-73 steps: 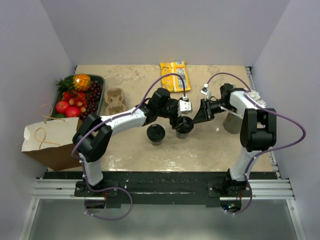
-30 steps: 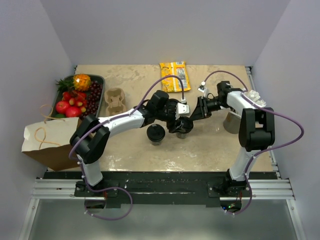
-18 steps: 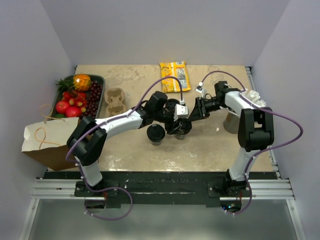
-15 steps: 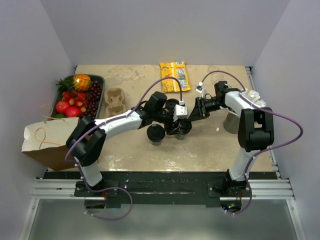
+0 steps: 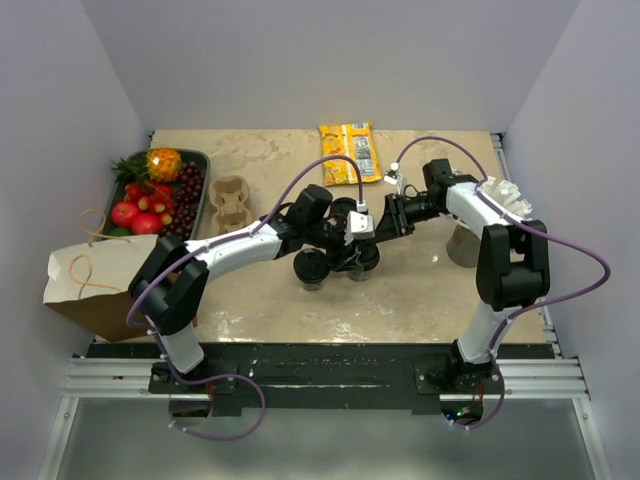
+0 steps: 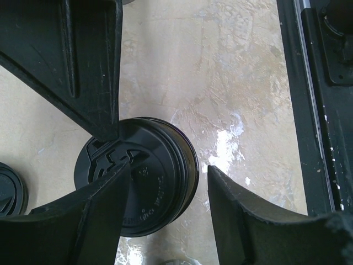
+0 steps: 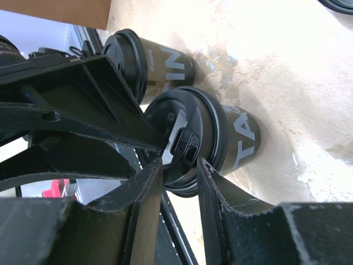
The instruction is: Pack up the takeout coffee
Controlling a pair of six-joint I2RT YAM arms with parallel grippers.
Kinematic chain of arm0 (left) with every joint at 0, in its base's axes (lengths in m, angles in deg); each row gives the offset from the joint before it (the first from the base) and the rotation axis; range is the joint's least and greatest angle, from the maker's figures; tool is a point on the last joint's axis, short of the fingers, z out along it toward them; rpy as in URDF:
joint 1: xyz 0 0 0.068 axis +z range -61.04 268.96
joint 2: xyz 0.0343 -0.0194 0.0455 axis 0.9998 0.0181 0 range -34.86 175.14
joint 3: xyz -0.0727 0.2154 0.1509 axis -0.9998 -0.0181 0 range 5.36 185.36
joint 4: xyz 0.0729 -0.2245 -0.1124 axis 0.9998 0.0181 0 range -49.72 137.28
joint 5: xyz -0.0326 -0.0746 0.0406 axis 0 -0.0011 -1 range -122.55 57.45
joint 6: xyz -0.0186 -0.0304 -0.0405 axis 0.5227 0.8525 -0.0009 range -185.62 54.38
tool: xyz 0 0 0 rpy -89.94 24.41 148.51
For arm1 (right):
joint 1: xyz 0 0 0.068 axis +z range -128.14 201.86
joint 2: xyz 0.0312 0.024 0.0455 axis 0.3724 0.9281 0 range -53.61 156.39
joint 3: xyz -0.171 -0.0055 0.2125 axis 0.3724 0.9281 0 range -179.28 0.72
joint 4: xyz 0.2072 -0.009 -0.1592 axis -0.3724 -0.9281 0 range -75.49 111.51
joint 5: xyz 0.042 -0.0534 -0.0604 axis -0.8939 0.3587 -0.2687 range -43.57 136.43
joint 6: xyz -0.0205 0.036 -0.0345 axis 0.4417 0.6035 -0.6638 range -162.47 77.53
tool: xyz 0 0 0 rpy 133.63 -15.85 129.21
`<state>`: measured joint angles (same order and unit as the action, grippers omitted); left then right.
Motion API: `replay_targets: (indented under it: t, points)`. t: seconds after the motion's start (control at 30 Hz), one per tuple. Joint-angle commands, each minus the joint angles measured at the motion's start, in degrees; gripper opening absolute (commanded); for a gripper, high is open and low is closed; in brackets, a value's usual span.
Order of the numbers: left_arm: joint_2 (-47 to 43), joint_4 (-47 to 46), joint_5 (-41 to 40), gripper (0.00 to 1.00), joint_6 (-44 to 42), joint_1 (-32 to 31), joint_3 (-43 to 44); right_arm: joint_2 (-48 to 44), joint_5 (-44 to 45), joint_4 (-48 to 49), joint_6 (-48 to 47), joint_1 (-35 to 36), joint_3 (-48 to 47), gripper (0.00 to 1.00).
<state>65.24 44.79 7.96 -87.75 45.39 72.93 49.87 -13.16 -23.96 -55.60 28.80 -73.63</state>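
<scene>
Now the cup [image 5: 362, 266] stands on the bench [image 5: 420, 290] just beside the second cup [image 5: 312, 266], shifted slightly toward the arms' bases. The left tool [image 6: 165, 185] has narrowed around it yet is apart, so the grasp looks not yet made. The left wrist view shows bare bench between cup and one finger; only the right wrist view shows the rim of the lid [image 7: 185, 138] in the slim gap of the right tool [image 7: 181, 179], pinched or not I cannot tell.

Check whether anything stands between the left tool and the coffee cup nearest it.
Nothing visible does: the cup sits between the open fingers of the left tool. The right tool reaches the same lid from the far side, and a second cup stands close beside it.
</scene>
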Motion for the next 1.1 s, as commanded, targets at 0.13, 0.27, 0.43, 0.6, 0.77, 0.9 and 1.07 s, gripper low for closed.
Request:
replay_targets:
  t: [0.13, 0.27, 0.43, 0.6, 0.77, 0.9, 1.07]
  points:
    - [-4.20, 0.58, 1.59, 0.62, -1.16, -0.11, -1.48, -2.85, -0.35, -1.02, -1.47, 1.15, -1.15, 0.35]
    - [-4.03, -0.12, 2.11, 0.61, -0.72, -0.11, -2.27, -2.76, 0.00, -1.20, -1.81, 1.15, -0.80, 0.35]
    - [-3.77, -1.09, 3.25, 0.61, 0.51, -0.20, -2.71, -3.37, 0.27, -1.11, -1.90, 1.23, -0.45, 0.35]
    - [-3.76, -1.09, 4.66, 0.61, 0.95, -0.20, -2.71, -3.64, 0.18, -0.76, -1.55, 1.15, -0.18, 0.35]
    - [-3.77, -1.52, 5.63, 0.60, 1.74, -0.20, -2.97, -4.60, 1.14, -0.49, -1.38, 1.15, 0.34, 0.35]
    - [-3.15, -2.84, 6.77, 0.60, 3.23, -0.37, -2.97, -5.48, 3.07, -0.49, -1.29, 1.15, 1.04, 0.34]
    - [-1.92, -3.11, 7.04, 0.60, 3.59, -0.64, -1.74, -6.19, 3.87, -0.49, -1.47, 1.15, 2.19, 0.34]
